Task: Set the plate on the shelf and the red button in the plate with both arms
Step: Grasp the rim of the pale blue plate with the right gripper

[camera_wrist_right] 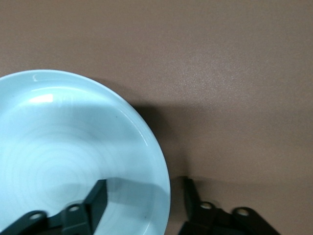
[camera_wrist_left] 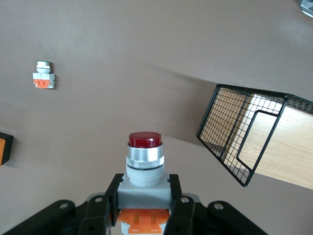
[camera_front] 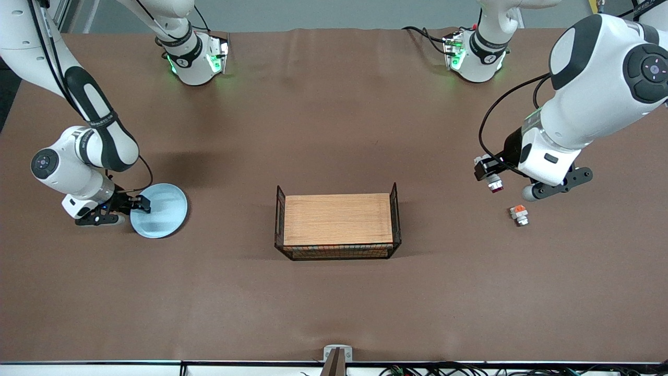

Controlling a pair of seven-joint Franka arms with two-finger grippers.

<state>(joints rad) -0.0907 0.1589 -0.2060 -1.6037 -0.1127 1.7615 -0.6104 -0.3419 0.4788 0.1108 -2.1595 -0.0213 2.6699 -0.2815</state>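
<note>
Left tool [camera_front: 493, 180] clamped on red button [camera_front: 494, 185] (airborne), right tool [camera_front: 136, 204] straddling plate [camera_front: 162, 211] rim — wire basket [camera_front: 338, 223] between, spare button [camera_front: 519, 214] nearby

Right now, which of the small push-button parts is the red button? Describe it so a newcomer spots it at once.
Start at the wire basket mid-table and look toward the left arm's end. The left end effector is shut on the red button above the brown table. Its tip is dark red; the similar part lying on the table has a pale silvery tip.
</note>
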